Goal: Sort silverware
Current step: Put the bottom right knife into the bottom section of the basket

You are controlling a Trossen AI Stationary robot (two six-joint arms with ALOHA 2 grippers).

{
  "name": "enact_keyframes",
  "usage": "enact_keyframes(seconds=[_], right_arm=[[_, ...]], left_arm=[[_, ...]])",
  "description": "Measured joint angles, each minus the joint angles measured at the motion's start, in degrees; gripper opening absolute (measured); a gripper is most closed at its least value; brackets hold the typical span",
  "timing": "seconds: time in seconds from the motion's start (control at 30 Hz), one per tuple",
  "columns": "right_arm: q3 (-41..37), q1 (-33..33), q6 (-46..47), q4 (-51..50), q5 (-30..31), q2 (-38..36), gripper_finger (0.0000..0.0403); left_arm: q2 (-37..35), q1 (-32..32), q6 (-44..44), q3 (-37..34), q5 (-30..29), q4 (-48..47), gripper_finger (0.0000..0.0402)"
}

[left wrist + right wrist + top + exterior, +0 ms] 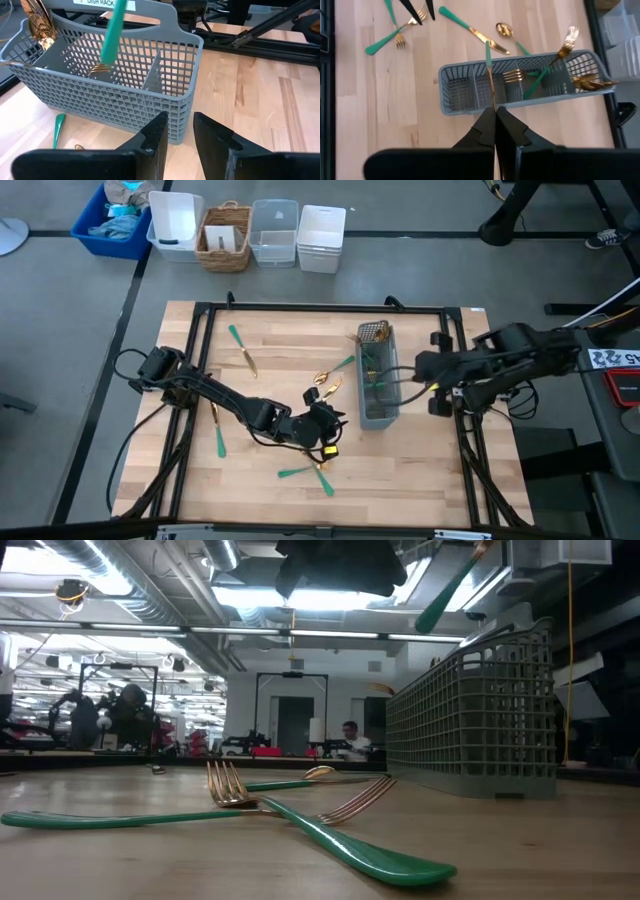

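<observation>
The grey mesh caddy (378, 380) stands at the table's right of centre and holds several pieces of silverware (540, 77). Loose forks, spoons and a knife (241, 350) lie flat on the wood left of it, among them two crossed forks (300, 820). My right gripper (495, 112) hangs above the caddy (520, 85), shut on a teal-handled knife (490, 75). Near the caddy's near end, my left gripper (180, 125) is open with nothing between its fingers. It shows in the high view as well, as my left gripper (335, 423). My right gripper pinches the knife's thin gold end (493, 102) between its two fingertips. The fingers come from above, slanting down. The knife hangs below them, its teal handle (450, 585) lowest. It is tilted and lifted clear above the caddy's rim.
Black frame rails (320, 308) border the table. Beyond the far edge stand a blue bin (112, 225), white and clear tubs (275, 232) and a wicker basket (225, 238). Bare wood lies between the caddy and the right rail (430, 430).
</observation>
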Motion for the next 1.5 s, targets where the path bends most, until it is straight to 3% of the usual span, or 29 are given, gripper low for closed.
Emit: enact_keyframes(seconds=[0.27,0.6,0.87,1.23,1.5], right_arm=[[-0.09,0.00,-2.87,0.10,0.22,-0.98,0.0005],[-9.34,-0.11,-2.99,-0.01,-0.93,-0.89,0.0005],[-13.53,-5.07,-3.93,0.36,1.20,-0.86,0.0005],[-21.50,-10.25,-4.74,0.25,-3.41,-0.86,0.0005],[-24.55,-10.12,-4.76,5.06,-4.40,-0.86,0.0037]], left_arm=[[0.00,0.02,0.12,0.00,0.00,0.06,0.0086],[0.00,0.02,0.15,0.00,0.00,0.06,0.0086],[0.00,0.02,0.18,0.00,0.00,0.06,0.0086],[0.00,0.02,0.20,0.00,0.00,0.08,0.0086],[0.00,0.02,0.20,0.00,0.00,0.08,0.0086]])
